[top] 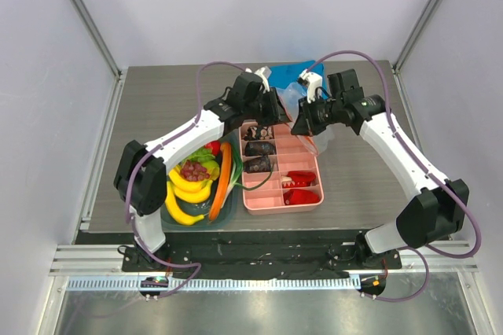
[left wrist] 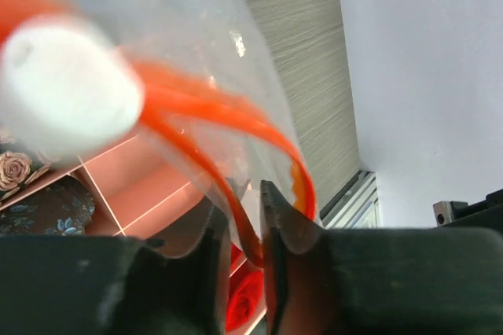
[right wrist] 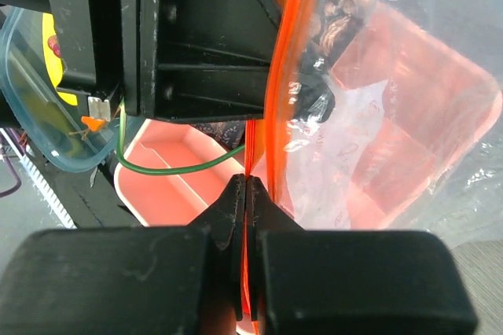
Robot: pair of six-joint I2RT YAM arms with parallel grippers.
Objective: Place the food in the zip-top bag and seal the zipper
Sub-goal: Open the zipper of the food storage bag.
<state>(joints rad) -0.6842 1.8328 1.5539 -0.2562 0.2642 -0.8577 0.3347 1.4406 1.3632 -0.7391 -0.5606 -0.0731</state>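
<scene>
1. Right gripper (right wrist: 246, 193) first: its jaws are pressed flat together on the zipper (left wrist: 204, 103), and the orange-red strip runs straight out from between the tips.
2. Over to the left gripper (left wrist: 245, 209): its jaws are narrowed round the same strip with a slit between them. Film and strip sit in that slit, but I cannot tell whether they bite yet.
3. Both grippers meet above the far end of the pink tray (top: 283, 207), and the zip-top bag (left wrist: 196, 20) hangs between them, off the surface.
4. Progress, as I read it: the sealing is under way, not finished. At the left jaws the strip splits into two bands that bow apart, so the mouth gapes there. At the right jaws it shows as two strands side by side.
5. Is the food in? Something dark shows through the film, but I cannot tell whether it lies inside the bag or behind it. A grape bunch (top: 196, 170) and a small red fruit (top: 213, 146) sit left of the tray, outside the bag.
6. Left to do, by my judgement: press the open stretch shut along the whole mouth.
7. Orientation: the zipper's long axis runs crosswise over the tray's far end, from one gripper to the other. The bag's body falls away toward the tray's far right corner.
</scene>
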